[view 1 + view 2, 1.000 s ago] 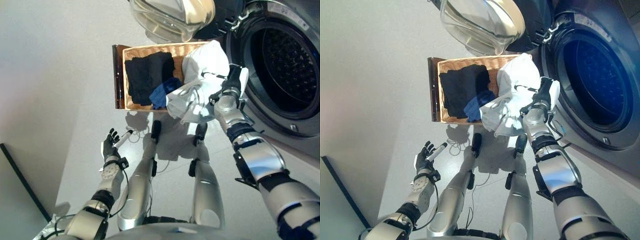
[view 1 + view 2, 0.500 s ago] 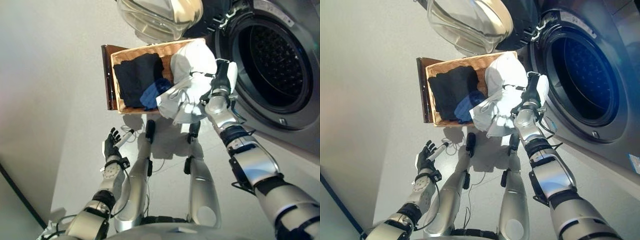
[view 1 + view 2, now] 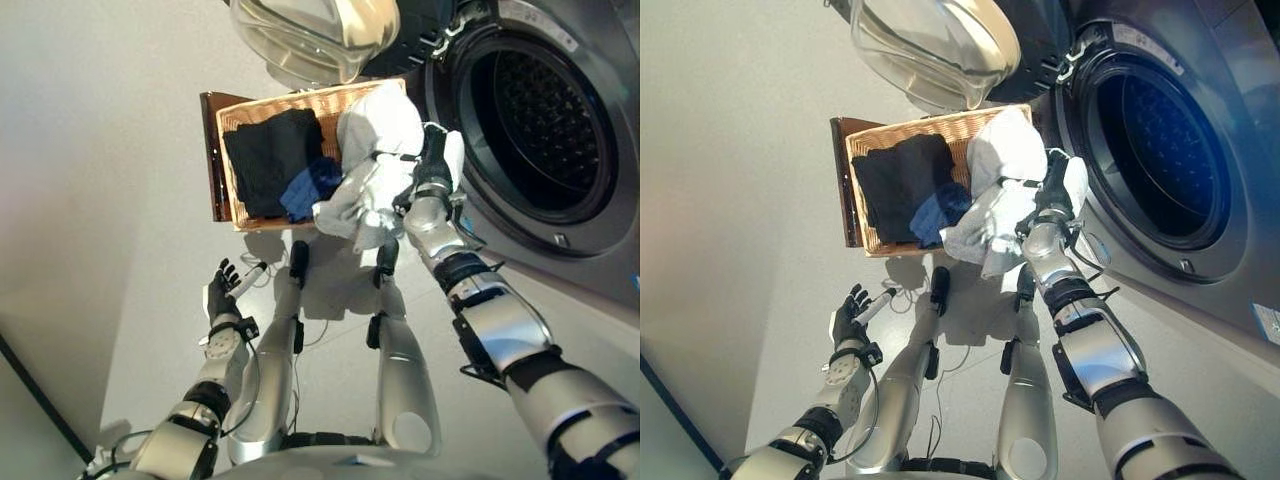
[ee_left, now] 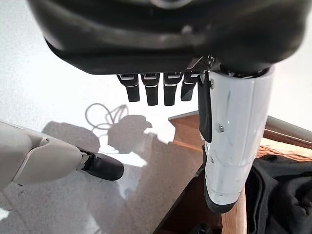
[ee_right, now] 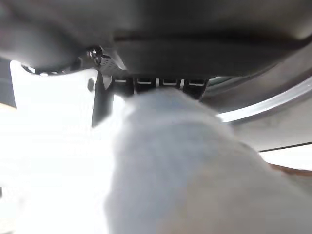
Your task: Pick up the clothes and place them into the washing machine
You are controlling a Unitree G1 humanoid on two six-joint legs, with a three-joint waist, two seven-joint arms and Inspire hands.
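Observation:
My right hand (image 3: 433, 172) is half open at a white garment (image 3: 372, 168) between the wicker basket (image 3: 232, 195) and the washing machine's open drum (image 3: 540, 110). The garment hangs in a bunch over the basket's near right corner; it also shows in the right wrist view (image 5: 165, 161), right against the fingers. In the basket lie a black garment (image 3: 270, 155) and a blue one (image 3: 308, 187). My left hand (image 3: 222, 292) hangs open and empty low over the floor, well short of the basket; its straight fingers (image 4: 148, 88) show in the left wrist view.
The machine's round glass door (image 3: 315, 35) stands open above the basket's far side. The basket rests on a low dark brown box (image 3: 208, 150). Grey floor (image 3: 100, 200) spreads to the left.
The camera has shifted, so the whole scene slid left. My right hand has opened halfway at the white garment. The left hand has not moved.

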